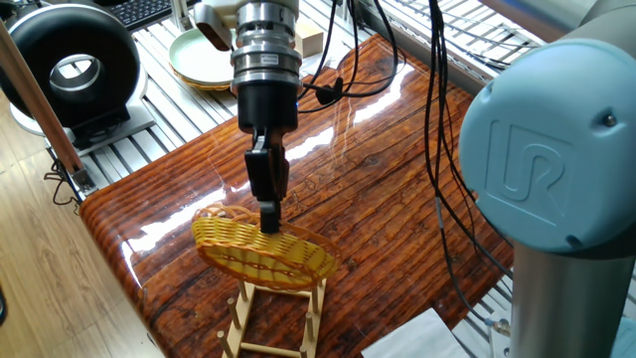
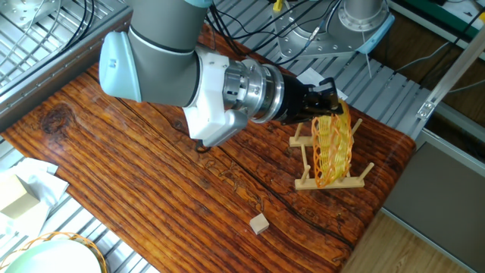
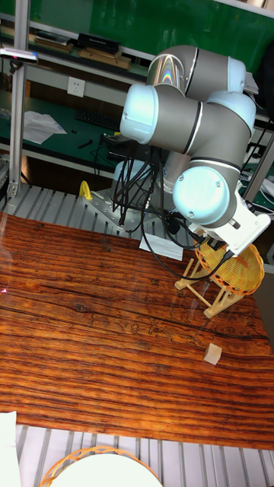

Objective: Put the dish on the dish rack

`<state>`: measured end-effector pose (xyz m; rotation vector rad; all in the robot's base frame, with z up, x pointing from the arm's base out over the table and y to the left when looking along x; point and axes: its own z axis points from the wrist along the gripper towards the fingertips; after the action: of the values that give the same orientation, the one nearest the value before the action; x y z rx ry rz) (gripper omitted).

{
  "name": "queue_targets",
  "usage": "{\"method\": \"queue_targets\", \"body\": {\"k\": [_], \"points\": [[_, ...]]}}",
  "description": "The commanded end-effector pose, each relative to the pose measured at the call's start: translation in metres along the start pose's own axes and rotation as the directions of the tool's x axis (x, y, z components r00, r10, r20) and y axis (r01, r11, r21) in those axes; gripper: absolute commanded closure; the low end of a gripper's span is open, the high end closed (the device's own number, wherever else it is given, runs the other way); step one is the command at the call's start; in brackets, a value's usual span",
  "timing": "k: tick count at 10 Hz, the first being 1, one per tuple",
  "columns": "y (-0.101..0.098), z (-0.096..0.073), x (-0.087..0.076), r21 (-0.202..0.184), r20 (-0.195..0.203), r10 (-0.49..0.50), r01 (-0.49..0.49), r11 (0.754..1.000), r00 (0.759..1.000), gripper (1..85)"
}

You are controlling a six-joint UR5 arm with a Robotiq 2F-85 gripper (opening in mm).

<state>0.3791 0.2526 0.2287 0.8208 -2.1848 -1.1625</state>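
One fixed view shows the gripper (image 1: 268, 221) closed on the upper rim of the yellow wicker dish (image 1: 263, 252), which stands on edge directly over the light-wood dish rack (image 1: 276, 318) near the corner of the tabletop (image 1: 378, 189). From the other fixed view the dish (image 2: 331, 150) is held upright at the rack's pegs (image 2: 306, 158), though whether its lower edge is down among the rails and bears fully on them I cannot tell. By my reading the carry and lowering are nearly done; what remains is settling the dish, opening the fingers and backing clear. A small wooden cube (image 2: 260, 223) lies well apart on the tabletop
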Motion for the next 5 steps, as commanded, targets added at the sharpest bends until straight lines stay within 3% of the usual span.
{"method": "queue_targets", "body": {"k": [1, 5], "points": [[0.0001, -0.0002, -0.0008, 0.003, 0.002, -0.017, 0.017, 1.0, 1.0, 84.7], [-0.0023, 0.0001, 0.0019, 0.013, -0.008, -0.043, 0.043, 0.999, 0.999, 84.7]]}}
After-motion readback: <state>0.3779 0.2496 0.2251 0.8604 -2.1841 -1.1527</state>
